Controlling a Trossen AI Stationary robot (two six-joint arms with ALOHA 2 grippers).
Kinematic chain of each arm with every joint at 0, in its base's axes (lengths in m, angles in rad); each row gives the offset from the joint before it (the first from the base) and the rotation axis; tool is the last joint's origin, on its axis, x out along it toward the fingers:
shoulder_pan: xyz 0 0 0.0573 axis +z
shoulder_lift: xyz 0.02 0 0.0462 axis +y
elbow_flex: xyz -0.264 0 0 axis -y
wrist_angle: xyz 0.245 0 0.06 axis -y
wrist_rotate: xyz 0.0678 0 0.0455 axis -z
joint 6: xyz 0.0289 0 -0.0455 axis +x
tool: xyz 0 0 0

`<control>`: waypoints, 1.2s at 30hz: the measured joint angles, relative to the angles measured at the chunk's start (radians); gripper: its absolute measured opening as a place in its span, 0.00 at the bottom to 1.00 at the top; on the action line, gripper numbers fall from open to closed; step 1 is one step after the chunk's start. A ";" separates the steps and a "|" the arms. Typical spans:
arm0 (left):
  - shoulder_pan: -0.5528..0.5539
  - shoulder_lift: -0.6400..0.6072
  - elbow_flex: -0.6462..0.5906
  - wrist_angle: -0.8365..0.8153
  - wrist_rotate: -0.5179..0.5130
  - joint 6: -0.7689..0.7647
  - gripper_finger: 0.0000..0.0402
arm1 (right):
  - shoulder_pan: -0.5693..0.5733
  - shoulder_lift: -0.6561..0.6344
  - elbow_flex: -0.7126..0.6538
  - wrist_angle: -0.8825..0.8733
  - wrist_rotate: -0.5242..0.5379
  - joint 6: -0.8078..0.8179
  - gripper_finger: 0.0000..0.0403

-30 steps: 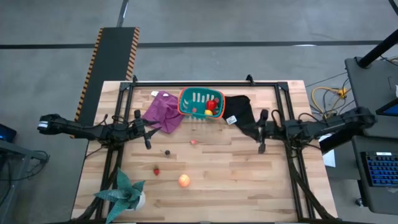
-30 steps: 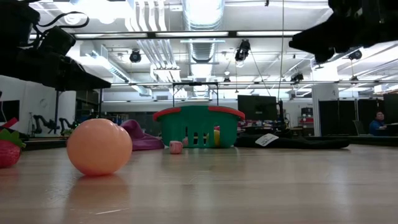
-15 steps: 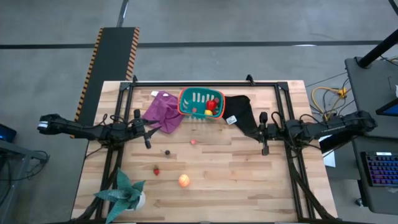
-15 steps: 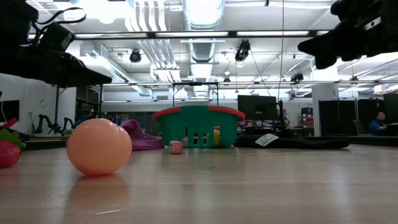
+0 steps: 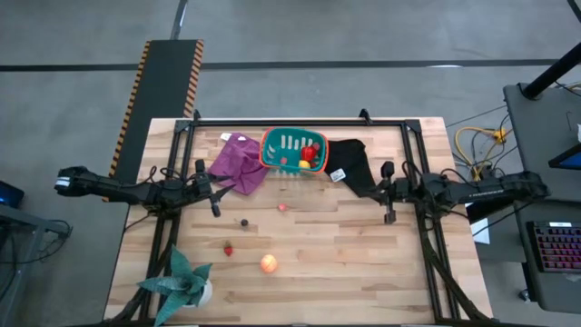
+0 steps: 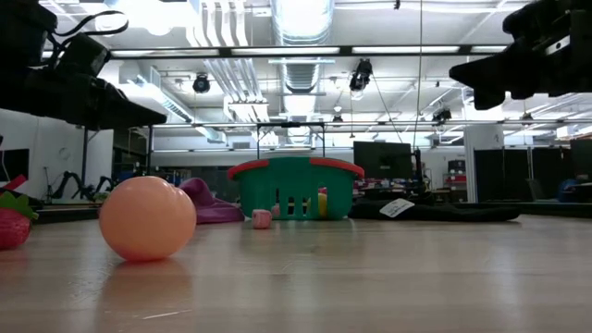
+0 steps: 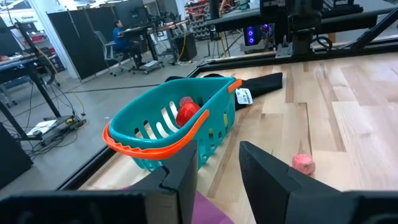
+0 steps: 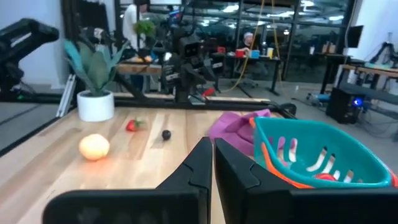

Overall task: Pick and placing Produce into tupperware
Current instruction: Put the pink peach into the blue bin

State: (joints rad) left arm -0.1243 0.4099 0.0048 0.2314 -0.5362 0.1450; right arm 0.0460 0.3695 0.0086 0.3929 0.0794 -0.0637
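The teal tupperware with an orange rim stands at the table's far middle, with a red pepper and a yellow piece inside. A pink piece, a dark piece, a small red piece and an orange-peach ball lie loose on the wood. My left gripper hovers open and empty by the purple cloth; its own view looks at the tupperware. My right gripper hovers shut and empty at the right, beside the black cloth; it also shows in its own view.
A purple cloth lies left of the tupperware and a black cloth right of it. A green spiky plant in a white pot stands at the near left corner. A black frame runs along the table's far edge and sides.
My right gripper has drawn back a little toward the table's right edge, now shut and empty. The produce and the tupperware have stayed where they were.
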 joint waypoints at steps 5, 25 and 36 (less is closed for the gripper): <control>0.000 0.000 0.000 0.000 0.012 0.062 0.26 | 0.001 -0.018 0.002 0.006 -0.001 0.003 0.02; 0.000 0.038 0.078 0.181 0.089 0.072 0.61 | 0.001 -0.013 0.004 0.005 -0.001 0.011 0.02; -0.001 0.233 0.180 0.473 0.328 0.080 0.68 | 0.001 -0.013 0.004 0.005 0.000 0.028 0.02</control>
State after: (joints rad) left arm -0.1253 0.6432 0.1847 0.7040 -0.2078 0.2248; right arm 0.0471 0.3565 0.0128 0.3976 0.0792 -0.0353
